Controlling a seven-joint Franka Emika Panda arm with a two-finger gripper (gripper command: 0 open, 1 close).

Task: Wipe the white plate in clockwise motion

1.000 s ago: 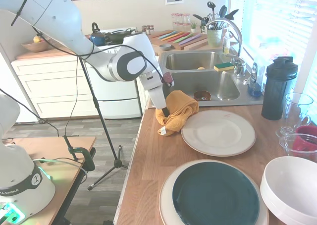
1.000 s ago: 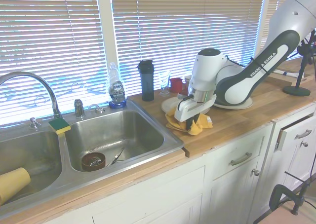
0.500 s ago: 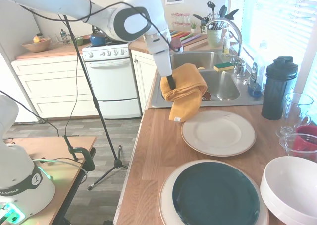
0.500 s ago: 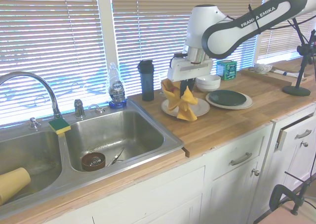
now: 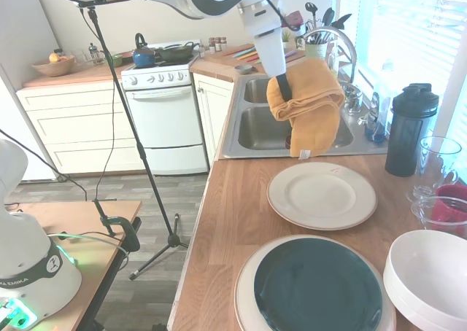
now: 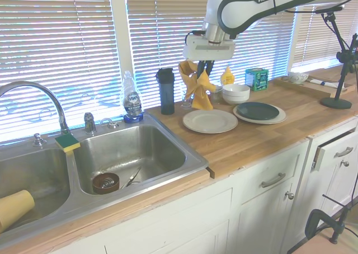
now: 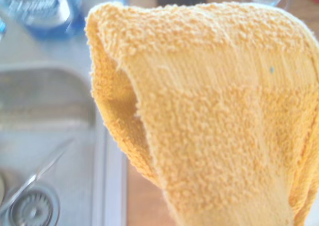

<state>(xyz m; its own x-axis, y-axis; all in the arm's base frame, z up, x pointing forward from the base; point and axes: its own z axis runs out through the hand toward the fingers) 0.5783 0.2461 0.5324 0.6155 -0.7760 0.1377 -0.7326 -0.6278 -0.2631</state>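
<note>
Aloft with gripper (image 5: 286,90) pinching a loosely draped yellow towel (image 5: 306,101) above the white plate (image 5: 322,195); could drag the unsecured plate toward the counter's sink-side edge.

Wooden countertop (image 5: 233,222) carries the white plate (image 5: 321,195), a green-centred plate (image 5: 315,286), a white bowl (image 5: 430,276), a dark shaker bottle (image 5: 410,130), 2 clear glasses (image 5: 436,167).

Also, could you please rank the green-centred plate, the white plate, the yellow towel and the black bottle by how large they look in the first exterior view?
1. Green-centred plate, though nearest the camera.
2. White plate.
3. Yellow towel.
4. Black bottle.
</note>
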